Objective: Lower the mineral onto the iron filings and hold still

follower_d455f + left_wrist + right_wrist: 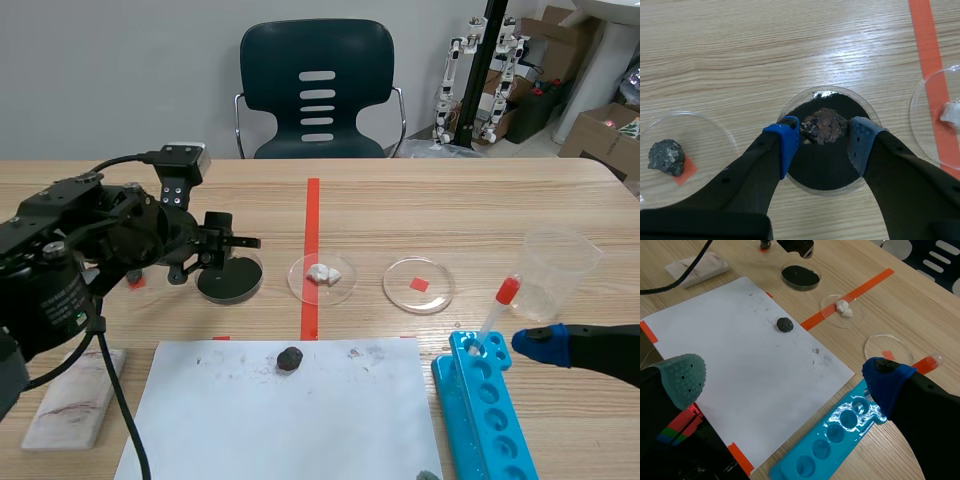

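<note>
Reference: the filings dish (792, 103), filled with black iron filings (822, 167).

- Just left of it: a clear dish (705, 135) holding a grey stone (666, 156).
- Over it: left gripper (824, 137), clamped on the brown mineral (824, 125) between its blue pads. Contact with the filings cannot be determined.
- Right of it: a third dish (340, 292) with a white lump (322, 272).
- Far right of it: right gripper (784, 377), fingers spread wide, gripping nothing, beside a blue rack (840, 435).
</note>
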{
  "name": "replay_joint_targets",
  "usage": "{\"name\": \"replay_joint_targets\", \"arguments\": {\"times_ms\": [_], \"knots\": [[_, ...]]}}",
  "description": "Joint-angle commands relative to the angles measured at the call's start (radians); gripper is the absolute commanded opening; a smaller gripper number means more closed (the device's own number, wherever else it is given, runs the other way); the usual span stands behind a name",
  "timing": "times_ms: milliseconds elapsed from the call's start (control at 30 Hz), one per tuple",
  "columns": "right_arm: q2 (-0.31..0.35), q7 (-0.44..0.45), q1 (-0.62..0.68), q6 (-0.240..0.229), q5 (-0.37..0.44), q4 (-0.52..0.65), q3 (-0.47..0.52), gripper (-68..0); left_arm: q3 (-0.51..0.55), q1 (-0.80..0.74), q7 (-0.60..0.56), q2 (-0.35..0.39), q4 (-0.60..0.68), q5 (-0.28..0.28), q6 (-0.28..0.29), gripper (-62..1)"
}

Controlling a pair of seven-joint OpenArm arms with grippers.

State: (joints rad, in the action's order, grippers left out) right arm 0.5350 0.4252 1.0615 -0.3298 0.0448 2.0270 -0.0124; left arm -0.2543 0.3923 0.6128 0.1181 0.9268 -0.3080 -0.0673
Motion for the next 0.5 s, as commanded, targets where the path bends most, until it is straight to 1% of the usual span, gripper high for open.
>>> {"name": "replay_joint_targets", "arguments": {"times_ms": [0, 167, 267, 467], "knots": [[0.005, 0.018, -0.003, 0.000, 0.010, 0.008, 0.007, 0.4, 0.008, 0.026, -0.005, -0.008, 0.008, -0.003, 0.003, -50.9], [0.005, 0.018, -0.003, 0.000, 0.010, 0.008, 0.007, 0.4, 0.008, 0.071, 0.019, -0.024, -0.078, 0.013, 0.011, -50.9], [0.005, 0.018, -0.003, 0.000, 0.010, 0.008, 0.007, 0.4, 0.008, 0.087, 0.029, -0.034, -0.116, 0.024, 0.027, -50.9], [0.005, 0.018, -0.003, 0.000, 0.010, 0.008, 0.007, 0.4, 0.008, 0.096, 0.036, -0.049, -0.148, 0.044, 0.037, -50.9]]}}
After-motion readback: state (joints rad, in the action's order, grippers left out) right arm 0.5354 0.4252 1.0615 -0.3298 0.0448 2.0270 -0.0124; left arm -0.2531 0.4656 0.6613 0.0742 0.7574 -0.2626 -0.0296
